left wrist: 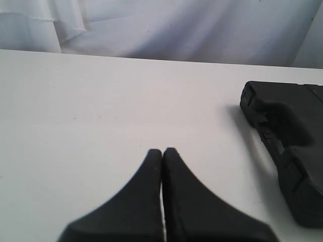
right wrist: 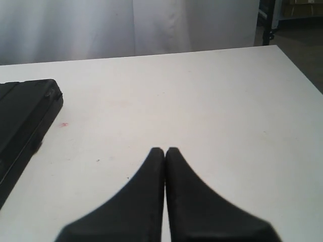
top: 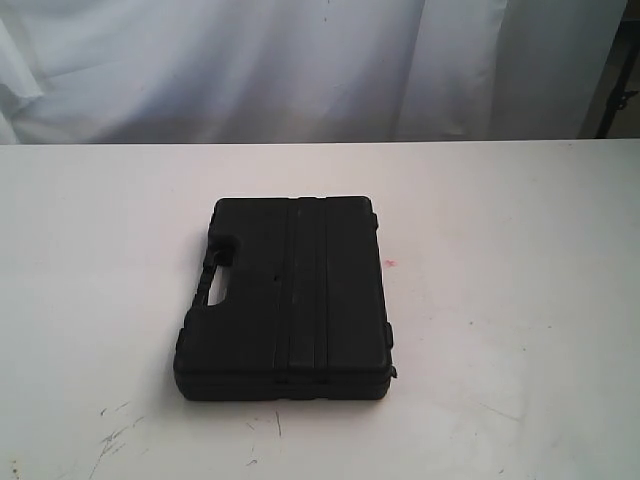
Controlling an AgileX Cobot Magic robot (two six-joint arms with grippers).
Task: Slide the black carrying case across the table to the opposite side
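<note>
- Table (top: 520, 300): spanning the whole scene, near to far.
- Carrying case (top: 288, 298): lying flat on the table, around the middle and slightly left, with its handle (top: 217, 275) facing left.
- Red spot (top: 391, 264): sitting on the tabletop just right of the case, not touching it.
- Scratches (top: 115, 435): lying near-left, before the case.
- Curtain (top: 300, 60): hanging behind the far edge.
- Left gripper (left wrist: 162, 151), right gripper (right wrist: 165, 150): flanking the case, each well apart from it.

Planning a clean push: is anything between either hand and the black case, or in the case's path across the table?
Nothing visible. Only bare table lies between the left hand, the right hand and the black case; both sides are open tabletop, bar a flat red spot.
</note>
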